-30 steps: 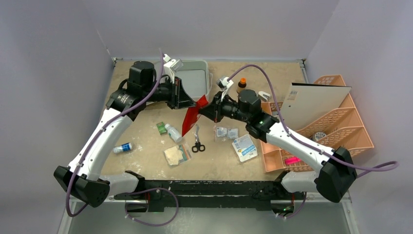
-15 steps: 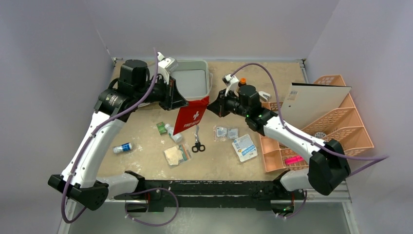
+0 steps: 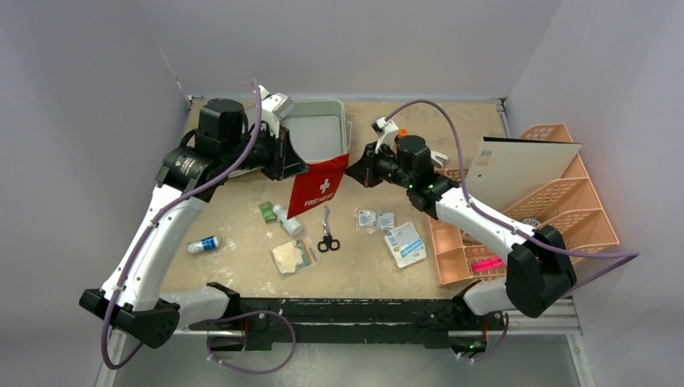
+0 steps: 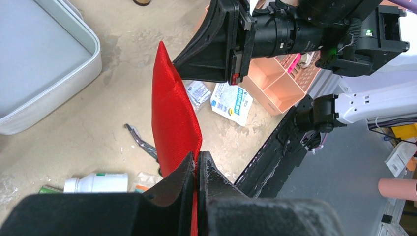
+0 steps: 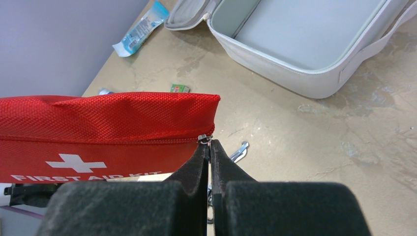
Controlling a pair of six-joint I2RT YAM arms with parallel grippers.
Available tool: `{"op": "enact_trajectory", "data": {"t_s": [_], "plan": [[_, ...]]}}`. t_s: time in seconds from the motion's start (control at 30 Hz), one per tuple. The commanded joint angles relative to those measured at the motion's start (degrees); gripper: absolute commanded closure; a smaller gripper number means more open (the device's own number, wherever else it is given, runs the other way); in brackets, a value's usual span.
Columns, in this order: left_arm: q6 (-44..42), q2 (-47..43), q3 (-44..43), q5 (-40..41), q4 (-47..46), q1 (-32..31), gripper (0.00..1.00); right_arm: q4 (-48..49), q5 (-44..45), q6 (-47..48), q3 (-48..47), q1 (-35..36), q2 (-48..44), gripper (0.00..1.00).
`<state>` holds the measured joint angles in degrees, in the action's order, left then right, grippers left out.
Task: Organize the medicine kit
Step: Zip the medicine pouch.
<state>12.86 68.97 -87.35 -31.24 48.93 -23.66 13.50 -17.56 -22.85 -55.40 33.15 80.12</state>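
Left gripper clamps red pouch edge; right gripper pinches zipper pull (medicine kit open).

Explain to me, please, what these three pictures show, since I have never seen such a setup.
The machine is two white-and-black robot arms, left and right, bolted at the near edge of a tan table. One picture looks down from above and behind them. The other two come from a small camera on each wrist, so each shows its own fingers. The left gripper and the right gripper are both shut on a flat red fabric pouch marked FIRST AID KIT, holding it up between them. The right one pinches it at the zipper's end. Behind it lies an open light-grey plastic case. On the table are black-handled scissors, a small white bottle, small sachets and, at the right, a peach-orange lattice organizer.
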Motion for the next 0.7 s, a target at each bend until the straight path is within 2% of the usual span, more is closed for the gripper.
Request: {"op": "enact_trajectory", "data": {"t_s": [0.0, 0.13, 0.4, 0.53, 0.67], "plan": [[-0.2, -1.9, -1.8, -2.0, -0.7, 0.2, 1.00, -1.3, 4.2, 1.7, -0.1, -3.5, 1.2, 1.00], [-3.0, -0.5, -2.0, -6.1, 2.1, 0.2, 1.00, 0.5, 1.4, 2.0, 0.6, -5.7, 0.7, 1.00], [-4.3, 1.3, -1.4, -6.4, 2.5, 0.5, 1.00, 1.8, -1.4, 2.9, -0.2, -7.8, 1.6, 1.00], [-4.1, 2.1, -2.1, -3.6, 2.8, 0.9, 1.00, 2.4, -3.8, 0.6, -0.1, -9.7, 2.8, 1.00], [-1.1, 3.0, -0.9, 3.4, 0.3, 1.0, 1.00, 2.1, -6.6, -1.1, -0.7, -9.9, 1.4, 0.98]]}}
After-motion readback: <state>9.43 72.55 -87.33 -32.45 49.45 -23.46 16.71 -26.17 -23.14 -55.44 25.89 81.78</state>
